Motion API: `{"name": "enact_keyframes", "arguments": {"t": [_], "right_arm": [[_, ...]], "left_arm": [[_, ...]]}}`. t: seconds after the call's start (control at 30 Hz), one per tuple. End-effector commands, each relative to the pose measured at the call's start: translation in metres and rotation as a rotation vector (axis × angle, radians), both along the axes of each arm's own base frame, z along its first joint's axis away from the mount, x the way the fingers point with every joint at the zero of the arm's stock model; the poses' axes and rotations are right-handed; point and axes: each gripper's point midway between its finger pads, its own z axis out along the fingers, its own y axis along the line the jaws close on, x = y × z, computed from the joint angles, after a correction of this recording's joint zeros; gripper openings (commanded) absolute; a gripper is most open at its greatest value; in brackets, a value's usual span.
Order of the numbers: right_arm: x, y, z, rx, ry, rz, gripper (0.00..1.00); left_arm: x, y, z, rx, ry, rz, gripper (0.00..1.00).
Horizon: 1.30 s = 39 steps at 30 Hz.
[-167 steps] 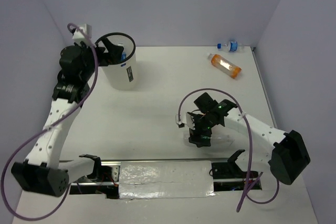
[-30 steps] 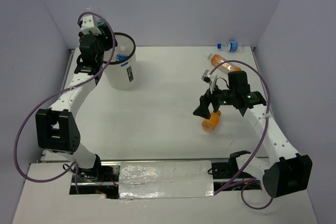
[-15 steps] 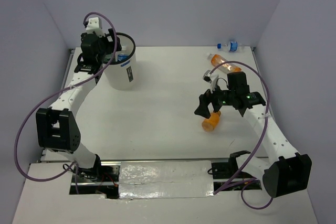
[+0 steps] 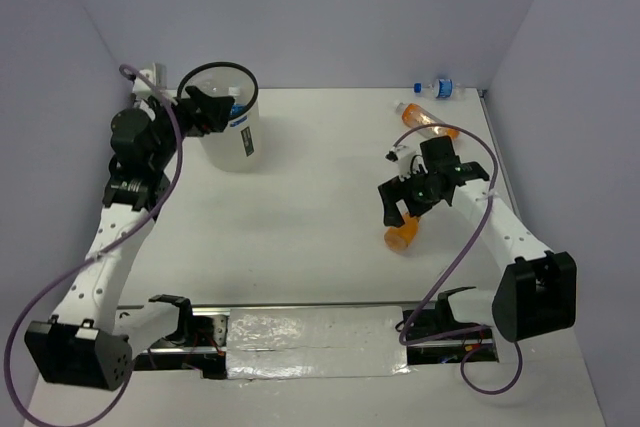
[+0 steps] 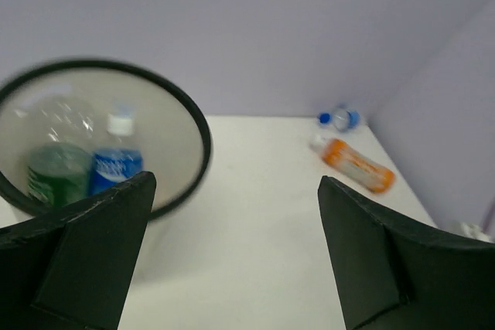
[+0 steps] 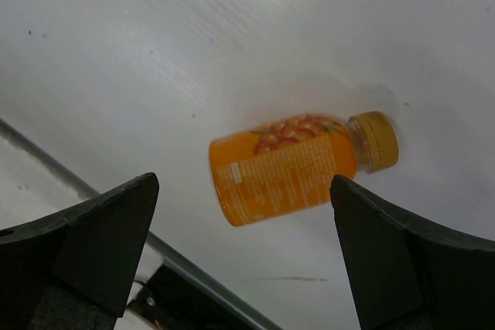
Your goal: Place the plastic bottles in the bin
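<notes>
Right gripper hangs over the near orange bottle, jaws apart and nothing gripped. Bottle lies on its side on the table. Not yet lined up to straddle it for a pick.

Left gripper sits at the bin rim, fingers spread and empty, looking like it's done a drop. Green-label bottle and blue-label bottle are inside.

Second orange bottle and tiny blue-capped bottle lie by the back wall.

Vs a second ago: left wrist has dropped back from above the bin and the elbow has swung out left. Right wrist has rotated; its bottle hasn't moved.
</notes>
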Motion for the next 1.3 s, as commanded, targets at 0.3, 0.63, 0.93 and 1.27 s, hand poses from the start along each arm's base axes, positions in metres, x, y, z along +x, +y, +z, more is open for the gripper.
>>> {"name": "enact_keyframes", "arguments": {"t": [0.3,0.63,0.93,1.27], "right_arm": [[-0.007,-0.031,-0.014,-0.132,0.176,-0.149,1.0],[-0.001,-0.04,-0.025,-0.109,0.385,-0.277,1.0],[0.003,-0.021,-0.039,0.019,0.632,-0.327,1.0],[0.002,-0.024,-0.07,0.032,0.82,-0.433,1.0]], "left_arm": [[-0.103,-0.04,-0.079,-0.265,0.276,-0.204,0.99],[-0.143,-0.07,-0.13,-0.394,0.399,-0.279,0.99],[-0.146,-0.091,-0.135,-0.388,0.405,-0.303,0.99],[-0.15,-0.093,-0.132,-0.385,0.37,-0.321,0.99]]}}
